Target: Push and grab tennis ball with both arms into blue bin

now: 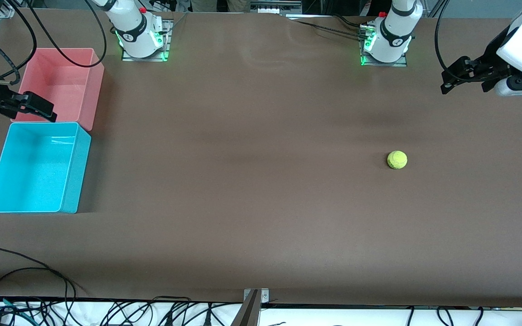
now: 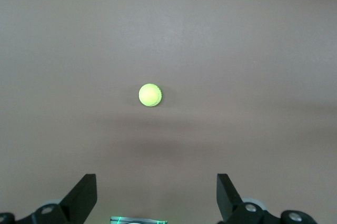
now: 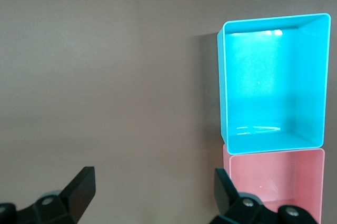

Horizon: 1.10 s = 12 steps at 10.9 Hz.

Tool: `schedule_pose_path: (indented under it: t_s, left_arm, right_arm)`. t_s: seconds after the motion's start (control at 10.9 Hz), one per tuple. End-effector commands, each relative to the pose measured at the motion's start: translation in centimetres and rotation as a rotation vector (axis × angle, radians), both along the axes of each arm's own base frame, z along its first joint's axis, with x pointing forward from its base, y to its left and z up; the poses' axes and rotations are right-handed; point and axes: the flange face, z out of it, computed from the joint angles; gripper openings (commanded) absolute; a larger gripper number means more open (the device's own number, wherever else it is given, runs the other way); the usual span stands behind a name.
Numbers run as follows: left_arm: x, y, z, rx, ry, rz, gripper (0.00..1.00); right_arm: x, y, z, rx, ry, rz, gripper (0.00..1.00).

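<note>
The yellow-green tennis ball (image 1: 397, 160) (image 2: 150, 95) lies alone on the brown table toward the left arm's end. My left gripper (image 1: 465, 85) (image 2: 156, 179) hangs open in the air near that end of the table, well apart from the ball, with nothing between its fingers. The empty blue bin (image 1: 78, 167) (image 3: 268, 87) stands at the right arm's end. My right gripper (image 1: 45, 113) (image 3: 154, 171) hovers open and empty at the corner where the blue bin meets the pink bin.
A pink bin (image 1: 61, 86) (image 3: 274, 182), also empty, touches the blue bin on the side farther from the front camera. Cables (image 1: 25, 271) lie along the table's front edge. Both arm bases (image 1: 143, 40) (image 1: 385, 45) stand at the back.
</note>
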Motion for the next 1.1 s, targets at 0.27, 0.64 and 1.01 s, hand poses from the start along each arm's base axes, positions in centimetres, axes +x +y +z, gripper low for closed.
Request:
schedule_pose_path:
  t_s: [0.27,0.64,1.01]
  left_arm:
    - [0.3,0.1,0.6,0.021,0.000,0.002,1.00]
    - [0.3,0.3,0.5,0.020,0.002,0.006,1.00]
    - [0.2,0.8,0.2,0.022,0.019,0.017,1.00]
  right_arm:
    - [-1.3,-0.1,0.4,-0.001,-0.046,0.009,1.00]
    - [-1.4,-0.2,0.3,0.003,-0.037,0.006,1.00]
    - [-1.4,-0.2,0.3,0.003,-0.045,0.005,1.00]
